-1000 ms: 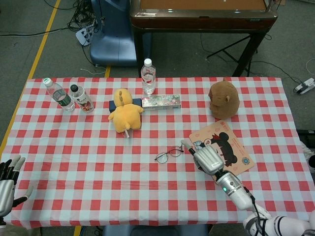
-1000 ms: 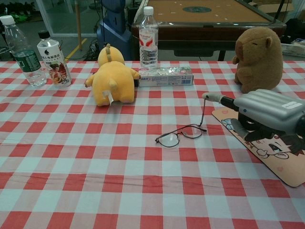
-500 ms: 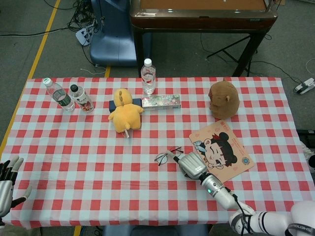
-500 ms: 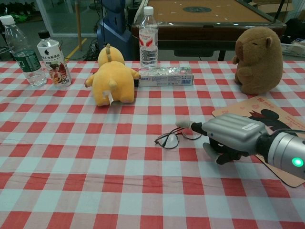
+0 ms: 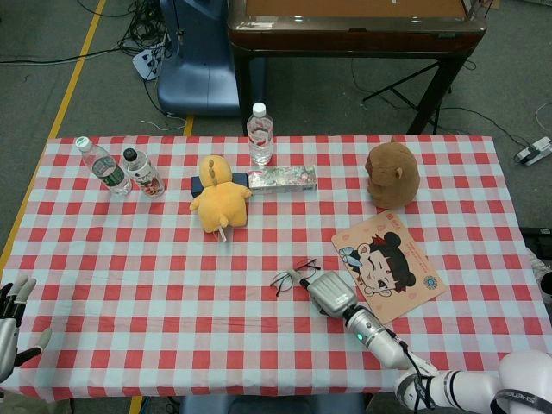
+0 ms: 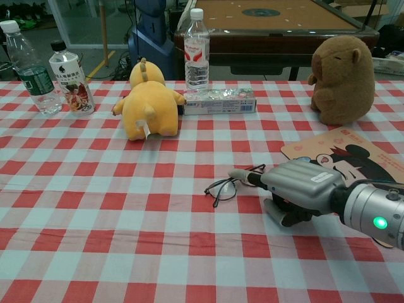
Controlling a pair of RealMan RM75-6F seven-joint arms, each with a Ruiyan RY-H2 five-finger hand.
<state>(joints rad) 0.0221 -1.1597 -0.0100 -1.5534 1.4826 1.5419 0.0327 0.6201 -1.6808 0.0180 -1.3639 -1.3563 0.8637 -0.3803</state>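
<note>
Currently the eyeglasses (image 6: 228,184) lie on the checked tablecloth (image 6: 95,208), just left of the cartoon mat (image 6: 353,151). Right hand (image 6: 297,189): one fingertip reaches the frame; whether it pinches cannot be told. Judged light, thin, fragile; grip at the bridge or temple. Left hand (image 5: 10,323): fingers spread, holding nothing.

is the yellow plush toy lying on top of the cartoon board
No, the yellow plush toy sits on the checkered cloth beside the long printed box, well apart from the cartoon board near the right hand.
</note>
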